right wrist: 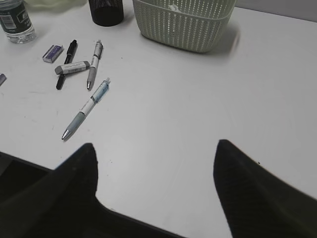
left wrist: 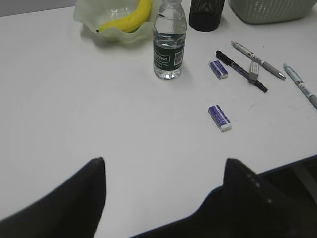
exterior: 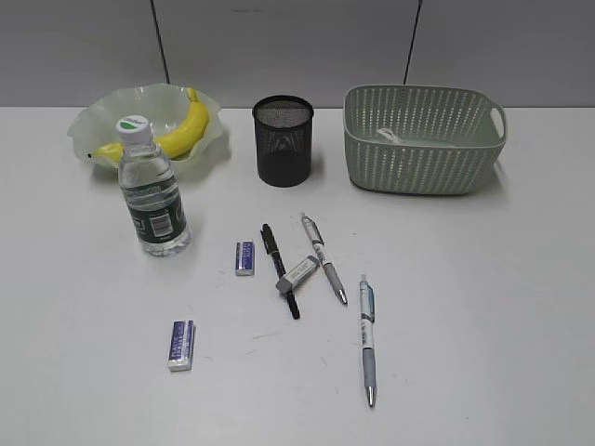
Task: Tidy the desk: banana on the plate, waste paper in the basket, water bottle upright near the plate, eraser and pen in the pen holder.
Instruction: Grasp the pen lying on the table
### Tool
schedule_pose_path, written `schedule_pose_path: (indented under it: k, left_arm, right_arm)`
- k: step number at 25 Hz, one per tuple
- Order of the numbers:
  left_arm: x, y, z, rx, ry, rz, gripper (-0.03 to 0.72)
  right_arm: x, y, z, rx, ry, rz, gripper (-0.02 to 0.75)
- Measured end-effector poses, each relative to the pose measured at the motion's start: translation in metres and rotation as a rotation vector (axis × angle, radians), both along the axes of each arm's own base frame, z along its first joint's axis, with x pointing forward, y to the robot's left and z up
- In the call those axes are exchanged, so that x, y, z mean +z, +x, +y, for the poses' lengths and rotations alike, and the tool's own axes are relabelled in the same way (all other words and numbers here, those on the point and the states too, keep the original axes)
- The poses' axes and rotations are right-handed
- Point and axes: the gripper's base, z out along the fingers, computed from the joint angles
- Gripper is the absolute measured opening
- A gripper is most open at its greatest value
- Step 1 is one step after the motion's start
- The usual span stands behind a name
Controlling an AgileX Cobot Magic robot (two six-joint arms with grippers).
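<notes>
I judge the first three jobs done: the banana lies in the plate at far left, the bottle stands upright just in front of it, and a bit of white, probably the waste paper, shows inside the basket at far right. What's left is the pens and erasers, all loose on the desk in front of the holder, which sits between plate and basket.

My left gripper and right gripper both hang released over bare desk at the near edge, holding nothing.

Count: three pens and three erasers.
- Black pen, centre.
- Grey pen, just right of it.
- Blue-and-white pen, nearer and further right.
- Grey eraser, lying across the black pen.
- Purple-sleeved eraser, just left of the black pen.
- Another purple eraser, near left, well apart.

Next I'd pick one item, likely that lone near-left eraser with the left arm, since it is clear of neighbours. It calls for a low, flat pinch across the narrow sides, then a lift over the holder's rim.
</notes>
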Motion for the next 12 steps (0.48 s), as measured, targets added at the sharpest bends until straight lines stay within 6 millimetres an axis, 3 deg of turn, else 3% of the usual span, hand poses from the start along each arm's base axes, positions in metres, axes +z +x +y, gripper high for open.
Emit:
schedule_pose_path:
  k: [12]
  left_arm:
    - [0.0003, 0.0063, -0.0065, -0.064, 0.002, -0.075, 0.49]
  right_arm:
    - [0.0, 0.0, 0.0, 0.0, 0.001, 0.0, 0.573]
